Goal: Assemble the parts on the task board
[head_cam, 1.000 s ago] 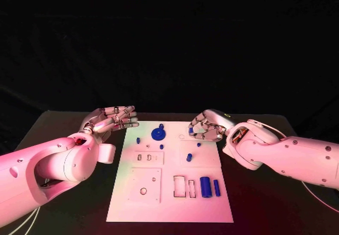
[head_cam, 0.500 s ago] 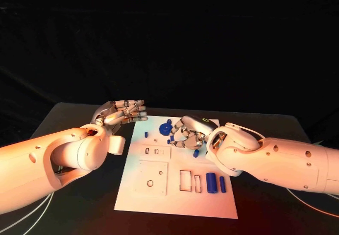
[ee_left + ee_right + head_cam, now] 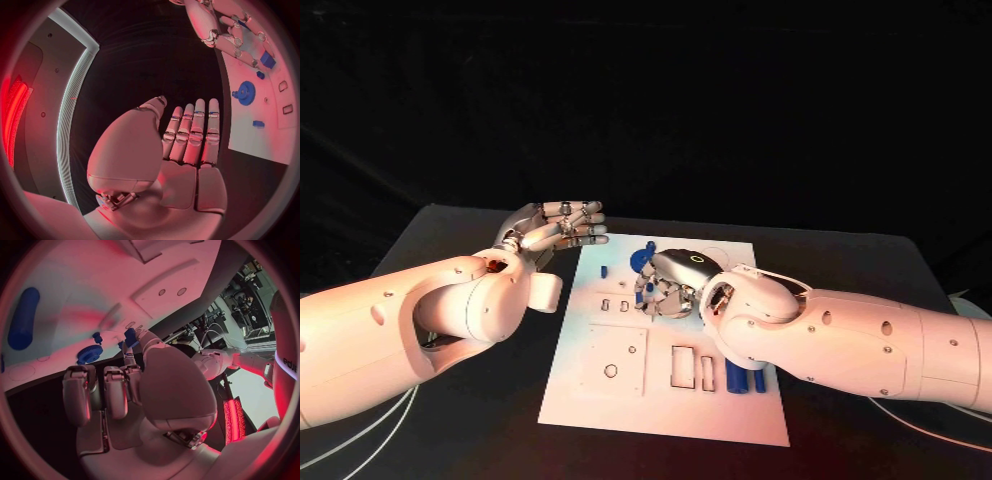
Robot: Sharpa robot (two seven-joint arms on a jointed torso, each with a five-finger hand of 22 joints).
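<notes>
right hand is over the middle of the task board, fingertips pinching a small blue part near the blue gear. left hand hovers flat beside the board's far left corner, fingers straight and together, holding nothing.
</notes>
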